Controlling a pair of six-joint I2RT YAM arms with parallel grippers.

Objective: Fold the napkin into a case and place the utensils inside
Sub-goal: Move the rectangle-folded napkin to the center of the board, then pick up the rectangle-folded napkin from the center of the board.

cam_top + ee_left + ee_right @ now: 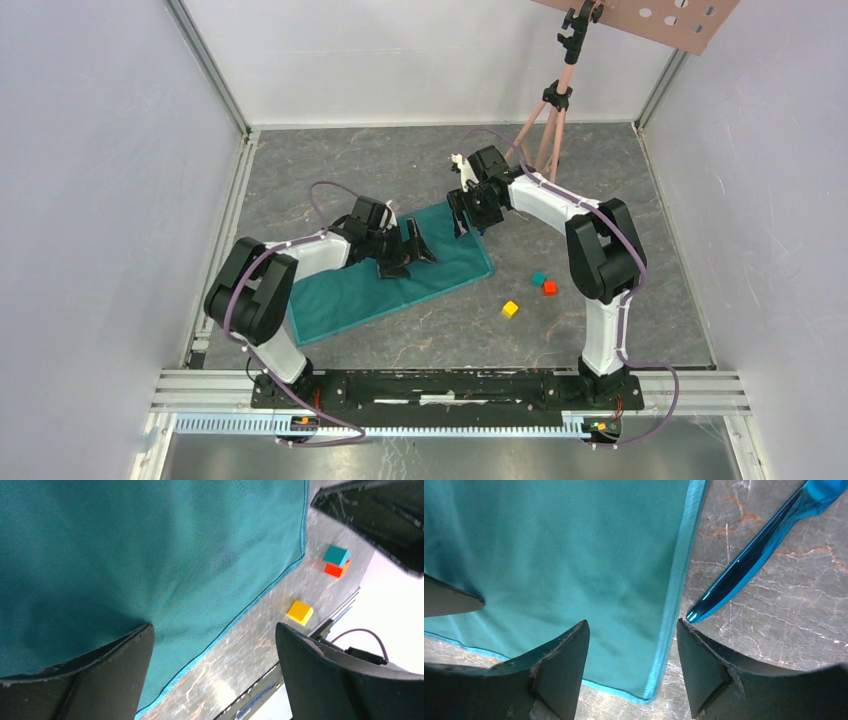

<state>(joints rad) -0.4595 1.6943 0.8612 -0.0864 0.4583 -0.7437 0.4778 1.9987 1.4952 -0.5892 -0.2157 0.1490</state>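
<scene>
Cloth-folding in progress: a teal-green soft cloth napkin [350, 295] lies flat on the grey marbled table top [400, 160], centre-left in the overhead frame. It is a long band, not yet a narrow case, so more folding looks due. Its long axis runs from lower left up to the right, with the right-hand end pointing toward the frame's centre.

The black two-finger left gripper [405, 252] hangs over the band's middle, spread wide with nothing between its jaws. In its wrist view one finger [100, 675] sits above cloth and the other shows against bare table. Both are over the cloth, inside the hem.

The black right gripper [466, 210], at the band's upper right end, is likewise parted and pinches nothing. It straddles the stitched side hem near a corner, which suggests a grab of that end for the next fold.

A slim bright-blue plastic knife [749, 560] lies on bare table just beside that hem, upper right in the right wrist view. It lies diagonally, tip aimed down-left at the cloth, probably kept close for loading. The small shiny gold metal spoon shows in no view. A yellow cube [510, 309], a red cube [549, 288] and a teal cube [538, 278] sit apart at the cloth's lower right
</scene>
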